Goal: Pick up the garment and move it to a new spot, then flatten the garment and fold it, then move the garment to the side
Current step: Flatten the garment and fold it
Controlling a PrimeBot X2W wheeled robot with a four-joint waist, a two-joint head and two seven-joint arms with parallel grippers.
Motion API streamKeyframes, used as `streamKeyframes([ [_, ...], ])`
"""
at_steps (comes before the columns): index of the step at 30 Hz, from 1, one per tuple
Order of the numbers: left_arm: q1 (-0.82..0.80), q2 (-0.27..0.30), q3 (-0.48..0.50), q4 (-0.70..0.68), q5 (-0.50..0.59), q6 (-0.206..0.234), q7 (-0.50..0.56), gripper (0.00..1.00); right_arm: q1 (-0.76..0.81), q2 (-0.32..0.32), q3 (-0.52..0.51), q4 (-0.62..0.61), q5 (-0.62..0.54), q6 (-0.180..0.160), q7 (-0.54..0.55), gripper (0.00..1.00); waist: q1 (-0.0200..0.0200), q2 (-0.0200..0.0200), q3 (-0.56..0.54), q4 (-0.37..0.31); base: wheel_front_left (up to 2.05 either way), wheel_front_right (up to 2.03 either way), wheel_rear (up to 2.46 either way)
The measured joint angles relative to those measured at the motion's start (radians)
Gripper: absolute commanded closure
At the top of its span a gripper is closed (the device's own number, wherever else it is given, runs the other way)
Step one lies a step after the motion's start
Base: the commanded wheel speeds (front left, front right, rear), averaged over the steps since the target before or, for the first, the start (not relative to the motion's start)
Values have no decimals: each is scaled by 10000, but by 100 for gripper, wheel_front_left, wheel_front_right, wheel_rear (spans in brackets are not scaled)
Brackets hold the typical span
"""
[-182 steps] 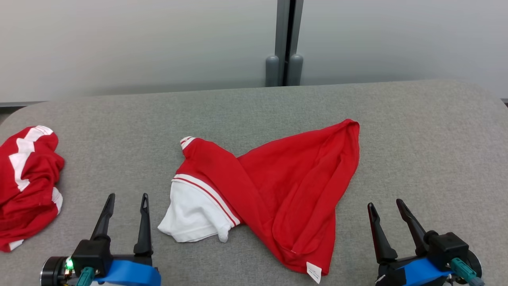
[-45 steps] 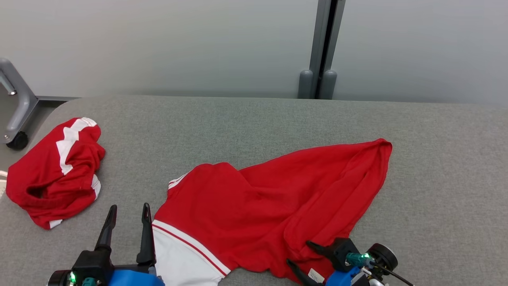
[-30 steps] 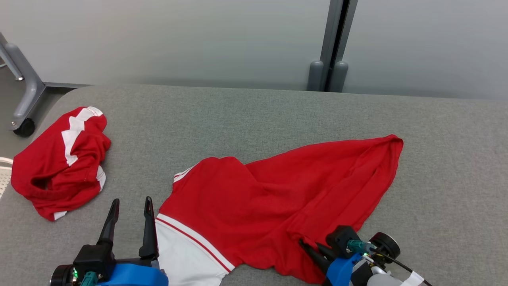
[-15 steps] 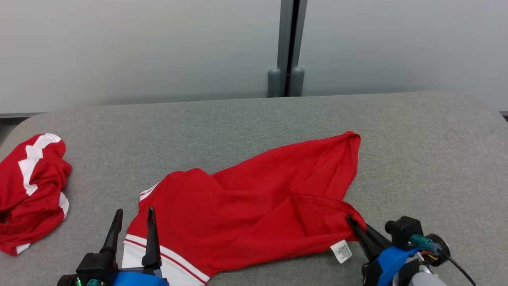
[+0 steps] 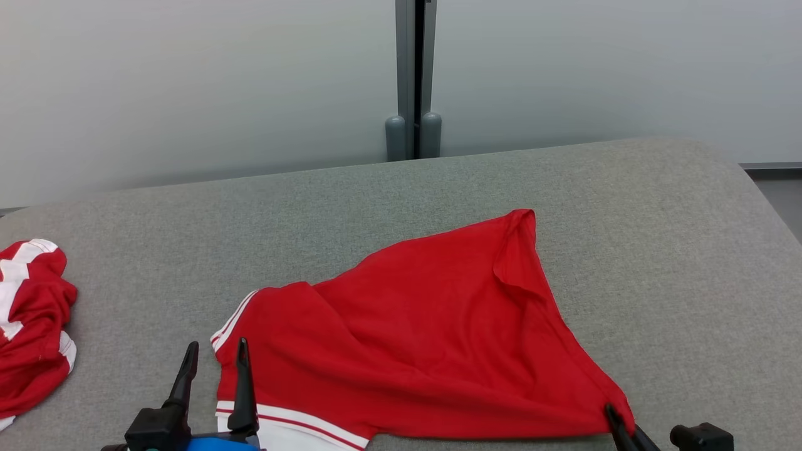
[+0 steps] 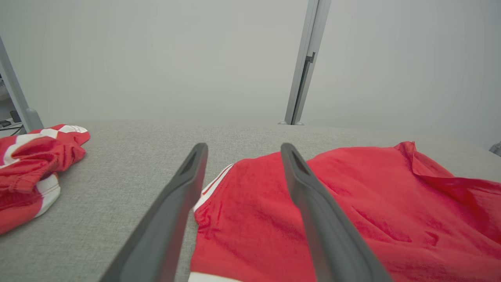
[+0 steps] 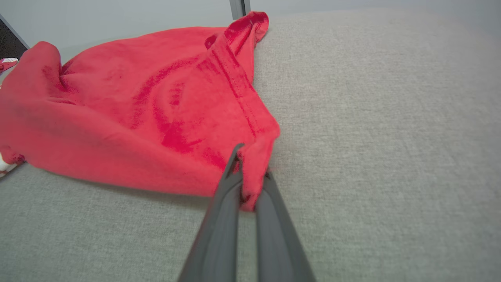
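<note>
The garment (image 5: 426, 338) is a red shirt with white-striped sleeve trim, spread over the grey table (image 5: 658, 250). In the right wrist view its near right corner (image 7: 256, 164) is pinched between the fingers of my right gripper (image 7: 250, 172), which is shut on it. In the head view that gripper (image 5: 611, 413) sits at the bottom right, at the cloth's stretched corner. My left gripper (image 5: 214, 347) stands open at the lower left, its fingers over the sleeve edge of the garment (image 6: 352, 203), with nothing held between its fingers (image 6: 188, 184).
A second crumpled red-and-white garment (image 5: 31, 326) lies at the table's left edge, also in the left wrist view (image 6: 31, 164). A grey wall with a vertical post (image 5: 413, 75) runs behind the table. The table's rounded right end (image 5: 739, 181) drops to the floor.
My right gripper has pulled the garment's corner to the right and toward me, stretching the cloth flatter; the white label no longer shows. The head camera has also turned right. The left gripper stays open.
</note>
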Motion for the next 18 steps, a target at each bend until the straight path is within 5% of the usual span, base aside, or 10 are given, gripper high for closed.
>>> streamKeyframes([
  [1,11,2,2,0,-2,0,2,0,85,65,-144,-25,-59,0,0,0,0,0,-3,-18,0,0,0],
  [11,160,2,173,-56,205,-2,2,0,217,606,-1818,-1384,-871,0,-10,0,0,-1,-190,40,0,0,0],
  [18,394,-2,420,-397,591,-59,0,0,200,1043,-2079,-2746,-1193,0,-12,0,0,0,-369,299,0,0,0],
])
